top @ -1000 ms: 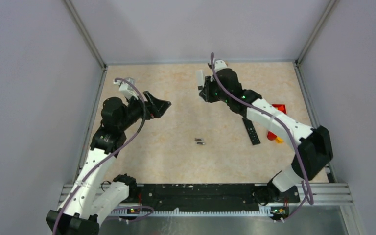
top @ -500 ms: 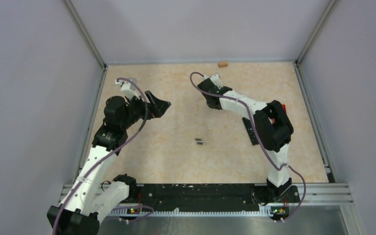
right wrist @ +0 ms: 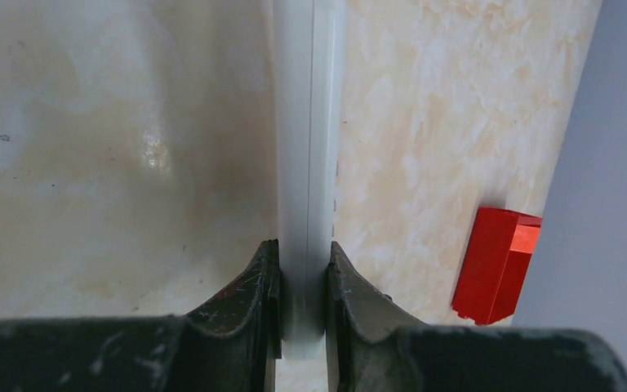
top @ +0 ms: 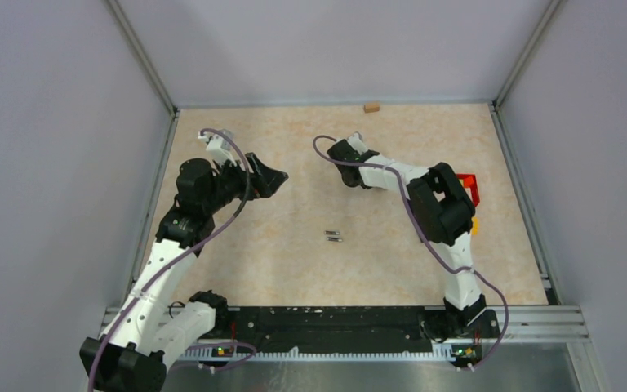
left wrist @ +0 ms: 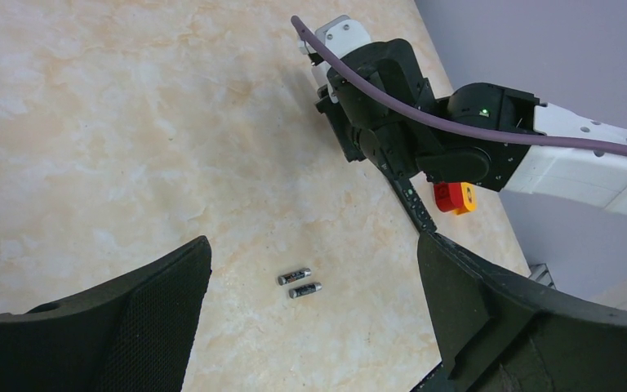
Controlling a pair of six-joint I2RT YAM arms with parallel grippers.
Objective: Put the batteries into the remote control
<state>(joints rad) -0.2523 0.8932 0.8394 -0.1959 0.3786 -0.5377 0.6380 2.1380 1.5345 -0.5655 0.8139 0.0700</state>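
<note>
Left wrist view: what lies on the bench [left wrist: 90, 122]?

— Two batteries [left wrist: 295, 276]. They are tiny slim cylinders, dark grey with silvery ends. They lie side by side, almost touching, on a glossy beige marbled top. That is about the middle of the bench, a little toward its near edge.

And the left gripper?

— The left gripper [left wrist: 312, 241] is spread wide. Its fingers are matt black, and one inner face has a fine mesh texture. In its own view the batteries show between the fingers. The top external view puts it well apart from them, off toward the left edge and farther back.

What does the other one have?

— The right gripper [right wrist: 302, 253] pinches a white bar [right wrist: 306, 122]. The bar is smooth, long and flat, seen edge-on, with a seam running down it. Scuffed dark fingers press on both of its faces. I cannot tell what the bar is. This gripper sits in the far half of the bench, well apart from the batteries.

Any boxes or the like?

— A red block [right wrist: 496, 265], glossy and square-edged, stands near the right edge; I cannot tell whether it is hollow. A small tan block [top: 371, 107] lies at the far edge. A dark strip [left wrist: 406, 194] shows under the right arm.
</note>
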